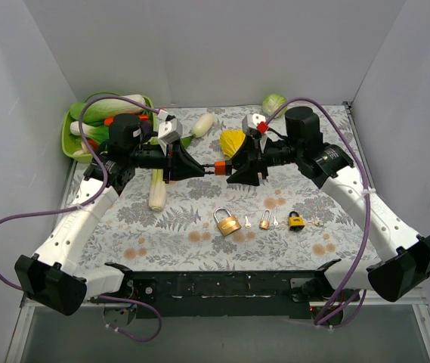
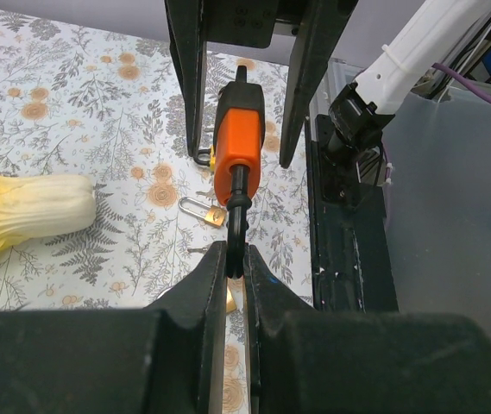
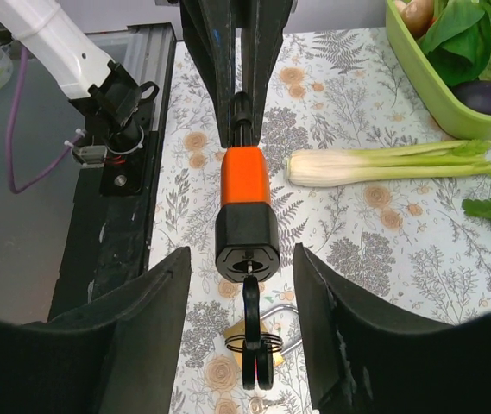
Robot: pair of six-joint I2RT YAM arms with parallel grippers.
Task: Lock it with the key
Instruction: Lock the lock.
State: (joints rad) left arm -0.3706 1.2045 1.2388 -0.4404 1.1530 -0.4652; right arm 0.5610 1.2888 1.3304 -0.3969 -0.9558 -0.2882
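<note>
An orange padlock point(image 1: 218, 167) with black ends hangs in the air between my two grippers, above the middle of the table. My left gripper point(image 2: 236, 259) is shut on its black shackle point(image 2: 237, 220); in the top view this gripper point(image 1: 199, 168) is just left of the lock. My right gripper point(image 3: 242, 252) is open, its fingers point(image 3: 163, 293) standing apart on either side of the lock's black keyhole end point(image 3: 247, 233). A black key point(image 3: 252, 302) sits in the keyhole and hangs free, with a ring of more keys point(image 3: 258, 362) below it.
On the patterned cloth below lie a large brass padlock point(image 1: 229, 224), a small brass one point(image 1: 264, 221), a black and yellow one point(image 1: 296, 221) and small loose keys point(image 1: 247, 221). A leek point(image 1: 156, 189), a green vegetable basket point(image 1: 75, 140), a yellow vegetable point(image 1: 232, 141) and a cabbage point(image 1: 274, 103) lie behind.
</note>
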